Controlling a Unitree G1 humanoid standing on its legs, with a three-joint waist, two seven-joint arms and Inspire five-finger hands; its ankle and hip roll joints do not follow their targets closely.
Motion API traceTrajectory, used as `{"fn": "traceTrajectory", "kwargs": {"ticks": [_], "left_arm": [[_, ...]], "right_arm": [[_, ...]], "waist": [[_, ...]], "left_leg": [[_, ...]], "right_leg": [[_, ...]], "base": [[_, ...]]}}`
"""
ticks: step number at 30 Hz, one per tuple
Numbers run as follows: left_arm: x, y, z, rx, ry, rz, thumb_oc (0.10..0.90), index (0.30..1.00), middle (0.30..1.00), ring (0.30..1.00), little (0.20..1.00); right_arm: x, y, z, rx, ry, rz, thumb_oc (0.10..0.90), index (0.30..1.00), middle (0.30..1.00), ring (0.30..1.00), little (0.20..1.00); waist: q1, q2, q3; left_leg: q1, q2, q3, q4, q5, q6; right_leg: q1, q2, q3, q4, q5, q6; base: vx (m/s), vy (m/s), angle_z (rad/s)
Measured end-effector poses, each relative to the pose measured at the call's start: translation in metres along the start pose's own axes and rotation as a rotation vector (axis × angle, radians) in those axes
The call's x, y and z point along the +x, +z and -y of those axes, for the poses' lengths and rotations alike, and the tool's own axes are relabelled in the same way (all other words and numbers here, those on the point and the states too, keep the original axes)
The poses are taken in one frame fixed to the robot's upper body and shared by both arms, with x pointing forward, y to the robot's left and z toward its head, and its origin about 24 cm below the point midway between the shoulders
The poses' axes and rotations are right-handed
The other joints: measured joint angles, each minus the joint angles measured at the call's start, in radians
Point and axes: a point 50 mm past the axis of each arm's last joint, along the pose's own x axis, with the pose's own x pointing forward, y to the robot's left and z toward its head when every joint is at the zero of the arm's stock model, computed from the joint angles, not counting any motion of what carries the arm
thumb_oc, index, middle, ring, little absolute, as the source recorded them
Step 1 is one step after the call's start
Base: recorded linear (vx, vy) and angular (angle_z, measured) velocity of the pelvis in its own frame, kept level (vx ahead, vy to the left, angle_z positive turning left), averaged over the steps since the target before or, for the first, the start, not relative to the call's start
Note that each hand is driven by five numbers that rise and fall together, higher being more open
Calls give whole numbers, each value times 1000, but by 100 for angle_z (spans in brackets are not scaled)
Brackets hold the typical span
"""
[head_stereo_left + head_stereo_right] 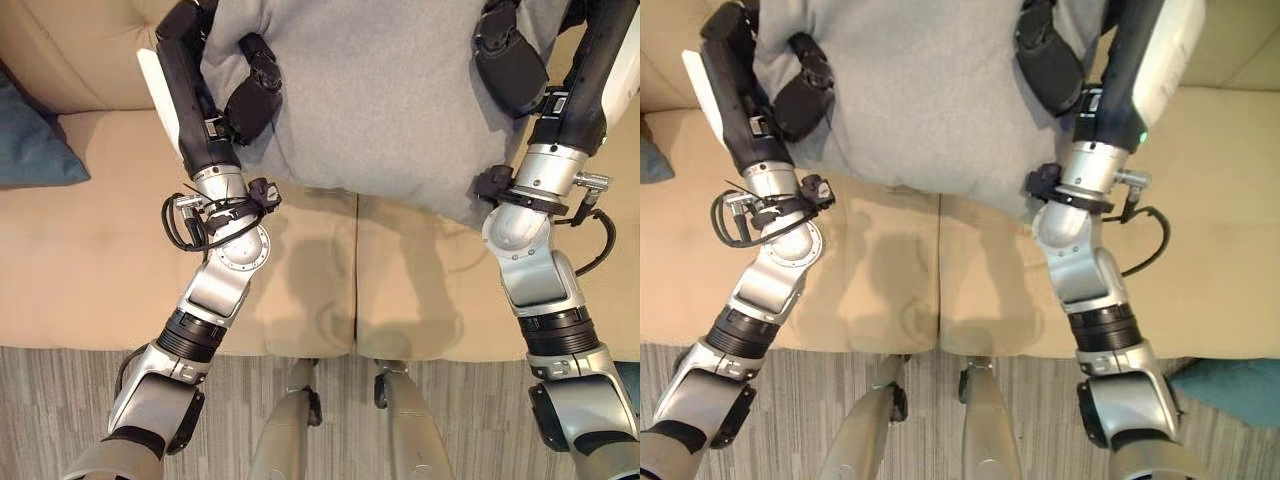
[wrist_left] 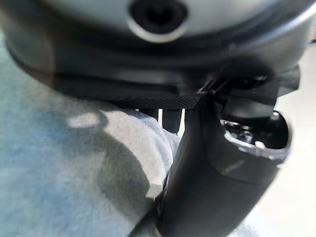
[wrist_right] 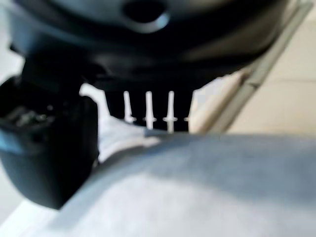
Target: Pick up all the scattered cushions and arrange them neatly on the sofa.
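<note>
Both hands (image 1: 255,95) apparently gripping grey cushion (image 1: 370,90)

Beige upholstered sofa (image 1: 90,270), seat split by a central seam. Dark teal fabric cushion (image 1: 30,140) lies on the seat, well to the left of the left hand (image 1: 255,95). Second teal cushion (image 1: 1230,390) on striped grey floor (image 1: 60,400) (below the right arm).

A beige sofa (image 1: 90,270) spans the middle of the frame, its seat split by a seam running down the centre into two seat cushions. Its backrest rises at the upper left. Along the bottom edge runs a floor (image 1: 60,390) of grey, streaked wood-look planks. Soft shadows fall on the seat near the seam.
</note>
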Motion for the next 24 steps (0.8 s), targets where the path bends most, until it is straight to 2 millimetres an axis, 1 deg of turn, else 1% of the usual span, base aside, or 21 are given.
{"fn": "traceTrajectory", "kwargs": {"ticks": [2,3,5,6,8,10,11,12,13,14,15,17,18,20,21,22,23,24], "left_arm": [[6,4,5,-41,11,1,400,300,300,300,300],[14,2,11,-78,17,-26,400,300,300,300,300],[21,0,19,-112,13,-69,400,300,300,300,300],[27,-6,26,-109,7,-111,400,300,300,300,300],[38,-15,36,-61,-15,-159,400,300,300,300,300],[44,-18,40,-28,-40,-180,400,300,300,300,300],[56,-23,44,66,-81,-186,400,300,300,300,300],[60,-23,47,91,-101,-190,400,300,300,300,300],[61,-22,50,105,-129,-186,422,333,333,333,333],[61,-23,51,113,-138,-185,598,596,596,596,596],[61,-26,54,144,-174,-192,800,900,900,900,900],[61,-29,55,164,-209,-203,800,900,900,900,900],[61,-30,55,167,-217,-208,800,900,900,900,900],[58,-38,55,194,-246,-244,800,900,900,900,900],[55,-43,55,215,-277,-262,800,900,900,900,900],[53,-45,54,226,-292,-269,800,900,900,900,900],[48,-49,54,230,-311,-285,800,900,900,900,900],[46,-51,54,228,-320,-293,800,900,900,900,900]], "right_arm": [[12,4,0,-5,-21,28,400,300,300,300,300],[23,3,-4,-8,-32,19,400,300,300,300,300],[33,2,-8,-3,-34,3,400,300,300,300,300],[43,-1,-15,-15,-26,-18,400,300,300,300,300],[57,-8,-25,-50,-3,-67,400,300,300,300,300],[63,-11,-29,-69,19,-93,400,300,300,300,300],[70,-17,-33,-119,49,-122,400,300,300,300,300],[72,-20,-34,-125,55,-143,400,300,300,300,300],[70,-26,-34,-125,62,-179,400,300,300,300,300],[68,-29,-35,-129,68,-196,400,300,300,300,300],[64,-39,-36,-143,88,-245,496,444,444,444,444],[59,-48,-38,-148,125,-301,800,900,900,900,900],[58,-49,-38,-147,128,-310,800,900,900,900,900],[53,-56,-40,-172,180,-333,800,900,900,900,900],[51,-60,-41,-170,214,-355,800,900,900,900,900],[50,-62,-41,-176,229,-365,800,900,900,900,900],[47,-66,-40,-183,243,-384,800,900,900,900,900],[48,-66,-40,-185,250,-386,800,900,900,900,900]], "waist": [[0,0,0],[1,0,0],[0,0,0],[1,0,0],[0,0,0],[1,0,0],[2,0,0],[3,0,0],[3,0,0],[4,0,0],[5,0,0],[3,0,0],[4,0,0],[2,0,0],[0,1,1],[-1,1,1],[-2,2,1],[5,2,1]], "left_leg": [[-2,2,0,0,0,0],[-2,3,-1,0,0,0],[-3,6,-3,0,0,0],[-6,9,-4,0,1,-1],[-13,10,-7,0,5,-8],[-34,13,-8,0,8,-11],[-52,14,-9,0,13,-18],[-60,14,-10,0,15,-20],[-72,15,-11,0,15,-20],[-73,15,-11,0,17,-22],[-73,14,-15,0,18,-23],[-72,14,-21,0,18,-23],[-72,14,-21,0,18,-23],[-66,17,-31,0,24,-15],[-64,19,-36,1,30,-6],[-63,19,-40,1,30,-6],[-66,9,-41,0,30,-7],[-70,10,-34,0,30,-6]], "right_leg": [[0,2,-1,-6,0,0],[2,5,-1,-7,4,-3],[2,12,-2,-9,8,-4],[1,15,-4,-11,13,-3],[-6,15,-5,-11,19,-3],[-25,18,-7,-12,23,-4],[-42,17,-9,-12,29,-5],[-51,16,-11,-12,30,-6],[-60,16,-13,-12,30,-7],[-61,18,-15,-12,30,-7],[-60,16,-20,-12,30,-7],[-57,12,-27,-12,30,-7],[-58,12,-27,-12,30,-7],[-74,11,-29,34,26,-2],[-123,10,-26,121,9,15],[-142,8,-25,144,-11,29],[-86,2,-28,73,-22,16],[-73,4,-26,40,-16,1]], "base": [[-1,-40,0],[-12,-46,1],[-16,-47,1],[-19,-46,-1],[-17,-56,0],[-18,-58,1],[0,0,0],[-17,-47,4],[-19,-50,4],[-25,-67,5],[-16,-35,5],[-36,-36,5],[-49,-43,2],[0,0,0],[0,0,0],[-9,-7,15],[-7,-6,13],[0,0,0]]}}
